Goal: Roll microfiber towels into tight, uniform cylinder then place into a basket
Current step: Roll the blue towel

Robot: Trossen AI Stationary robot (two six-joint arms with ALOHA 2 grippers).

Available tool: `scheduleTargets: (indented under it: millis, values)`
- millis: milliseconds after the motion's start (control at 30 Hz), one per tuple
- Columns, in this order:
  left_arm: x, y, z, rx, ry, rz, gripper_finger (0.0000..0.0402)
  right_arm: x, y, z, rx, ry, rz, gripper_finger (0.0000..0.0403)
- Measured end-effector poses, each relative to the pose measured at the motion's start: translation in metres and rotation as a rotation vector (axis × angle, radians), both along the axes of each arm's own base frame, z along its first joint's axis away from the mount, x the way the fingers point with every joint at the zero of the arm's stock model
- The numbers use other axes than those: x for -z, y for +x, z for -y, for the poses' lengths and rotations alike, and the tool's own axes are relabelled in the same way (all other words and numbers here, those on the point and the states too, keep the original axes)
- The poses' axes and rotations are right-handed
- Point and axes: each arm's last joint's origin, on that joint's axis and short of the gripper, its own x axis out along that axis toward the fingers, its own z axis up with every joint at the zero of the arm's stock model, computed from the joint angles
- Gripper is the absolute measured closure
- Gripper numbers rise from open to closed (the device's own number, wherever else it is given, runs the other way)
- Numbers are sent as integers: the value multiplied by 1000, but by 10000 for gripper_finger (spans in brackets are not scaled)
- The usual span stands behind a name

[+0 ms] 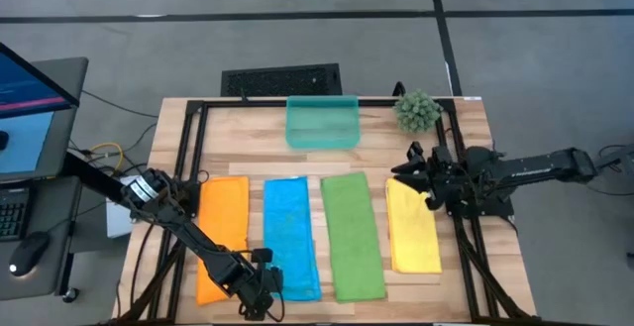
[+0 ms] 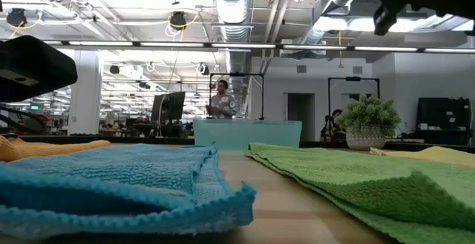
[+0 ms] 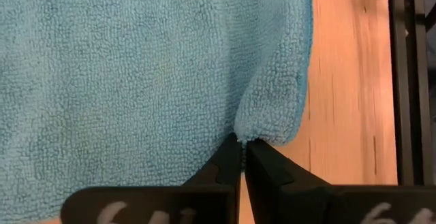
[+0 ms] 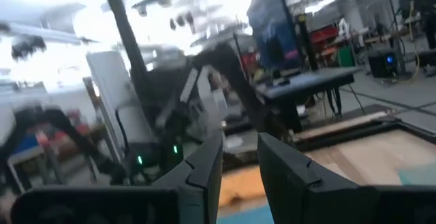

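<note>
Blue towel (image 3: 136,74) corner pinched in closed left hand (image 3: 242,152).

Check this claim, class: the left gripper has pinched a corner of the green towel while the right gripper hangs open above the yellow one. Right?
Wrong towel. The left gripper is shut on a corner of the blue towel, as the left wrist view shows. The right gripper does hang open above the yellow towel.

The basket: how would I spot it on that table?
Look along the wooden table's far edge, past the four flat towels. The basket sits midway there, left of the spiky plant. It alone is see-through teal plastic with low walls.
</note>
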Motion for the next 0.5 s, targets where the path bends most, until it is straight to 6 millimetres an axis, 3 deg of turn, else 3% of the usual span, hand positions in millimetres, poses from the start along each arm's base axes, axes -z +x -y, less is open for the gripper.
scheduleTargets:
  millis: [233,500]
  values:
    - [-17,3,4,-3,46,-22,401,8,23,-24,-25,-52,-188,285]
    - [-20,4,4,-4,60,-18,401,20,47,-74,21,-177,-337,285]
